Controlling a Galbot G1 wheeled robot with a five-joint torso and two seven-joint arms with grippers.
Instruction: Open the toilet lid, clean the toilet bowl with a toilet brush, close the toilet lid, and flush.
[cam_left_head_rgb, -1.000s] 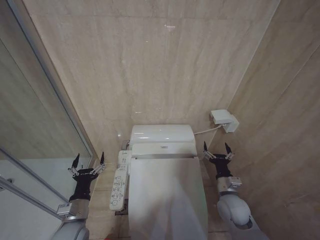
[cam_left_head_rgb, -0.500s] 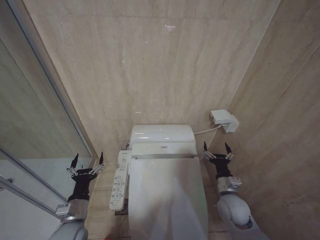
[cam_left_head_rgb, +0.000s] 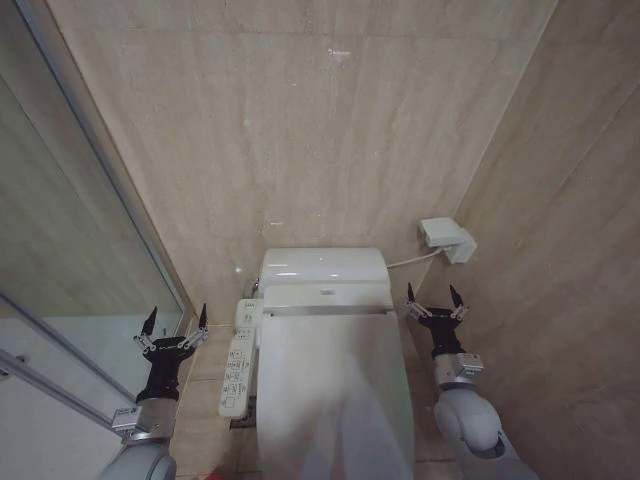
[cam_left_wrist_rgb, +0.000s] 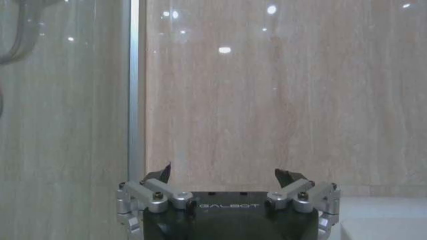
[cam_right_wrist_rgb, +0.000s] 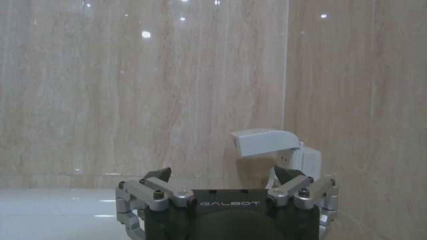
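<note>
- Far left in head view: glass shower partition (cam_left_head_rgb: 70, 250) with a metal frame ran diagonally toward the back wall; it hemmed in the left side.
- Left gripper (cam_left_head_rgb: 176, 320) hung between the partition and the toilet, fingers spread apart, nothing held. Left wrist view showed the same: left gripper (cam_left_wrist_rgb: 223, 176) released, facing beige wall tile with the partition's metal edge (cam_left_wrist_rgb: 135, 90) close by.
- Control panel (cam_left_head_rgb: 239, 362) with buttons sat along the toilet's left side, just beside the left gripper's arm.
- Toilet lid (cam_left_head_rgb: 335, 390) was down, covering the bowl completely; no contents visible. It lay centre frame between the two arms.
- Tank (cam_left_head_rgb: 324, 268) sat behind the lid, against the back wall.
- Right gripper (cam_left_head_rgb: 431, 300) stood near the lid's rear right corner, fingers apart, empty, not touching the lid. Right wrist view: right gripper (cam_right_wrist_rgb: 222, 175) released, pointing at the wall.
- White wall box (cam_left_head_rgb: 446, 240) was mounted beyond the right gripper, with a cable running toward the tank.
- Right wall (cam_left_head_rgb: 560, 300) closed in tight beside the right arm; narrow gaps on both sides of the toilet.
</note>
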